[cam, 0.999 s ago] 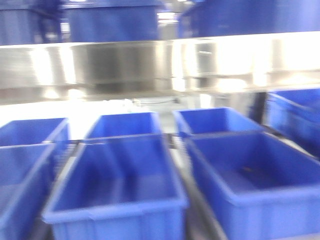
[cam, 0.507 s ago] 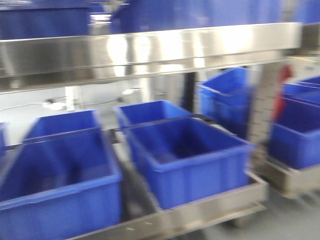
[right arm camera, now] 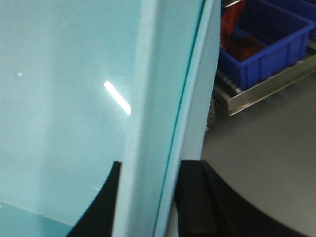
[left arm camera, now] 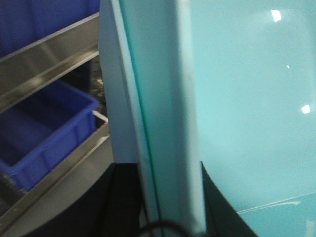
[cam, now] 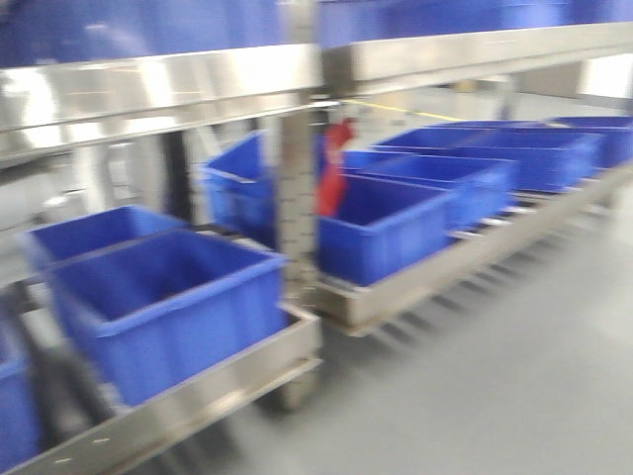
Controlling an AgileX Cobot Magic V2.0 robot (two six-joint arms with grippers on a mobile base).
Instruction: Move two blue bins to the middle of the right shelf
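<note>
bins: blue bins sit in rows on the low shelves; the nearest of these is on the left shelf (cam: 198, 381), and another bin, teal-blue, is lifted between both arms
target: the right shelf (cam: 475, 252) starts just past the steel post (cam: 297, 198) and carries its own row, first bin (cam: 386, 233) just beside the post; I cannot make out a middle level from here
red item: something red (cam: 334, 178) hangs or leans at the post, over that first bin; too blurred to name
upper shelf: a steel ledge (cam: 158, 84) with more blue above it
left wrist view: a teal panel (left arm camera: 237, 98) fills most of the view, the wall of the bin being held; one bin (left arm camera: 44, 128) shows beside it on the shelf rail (left arm camera: 64, 168)
right wrist view: same teal panel (right arm camera: 64, 98); a bin (right arm camera: 266, 44) with the red item (right arm camera: 237, 29) in it, grey floor (right arm camera: 266, 163) below
left fingers: dark shapes (left arm camera: 123, 197) at the lower edge, the rim of the teal bin between them
right fingers: dark shapes (right arm camera: 197, 197) too, the rim of the same bin held between them
reading: the smear in the front view suggests the base is in motion; arms holding a bin between them
stage: a bin already picked up and being carried
</note>
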